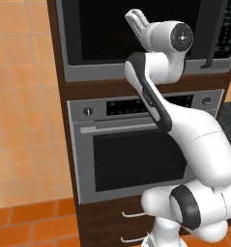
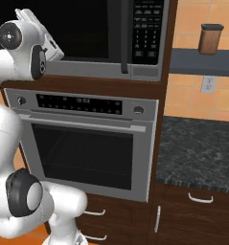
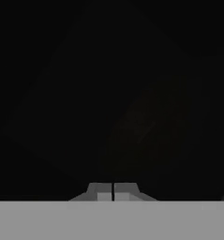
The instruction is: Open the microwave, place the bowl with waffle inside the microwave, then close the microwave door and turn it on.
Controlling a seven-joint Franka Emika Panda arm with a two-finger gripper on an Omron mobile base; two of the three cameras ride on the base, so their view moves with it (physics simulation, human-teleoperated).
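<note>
A dark stone counter point(image 2: 197, 153) is right of the oven. A shelf point(image 2: 202, 61) above it carries a brown canister point(image 2: 211, 38).

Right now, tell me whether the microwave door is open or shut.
Shut: the microwave door lies flush in its silver-grey frame, handle beside the keypad.

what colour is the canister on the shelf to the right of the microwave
Reddish-brown with a dark lid: canister, clearest in the right base view.

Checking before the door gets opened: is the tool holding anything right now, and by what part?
Nothing is held. The tool is shut on itself, fingertips together, facing the dark microwave door.
</note>
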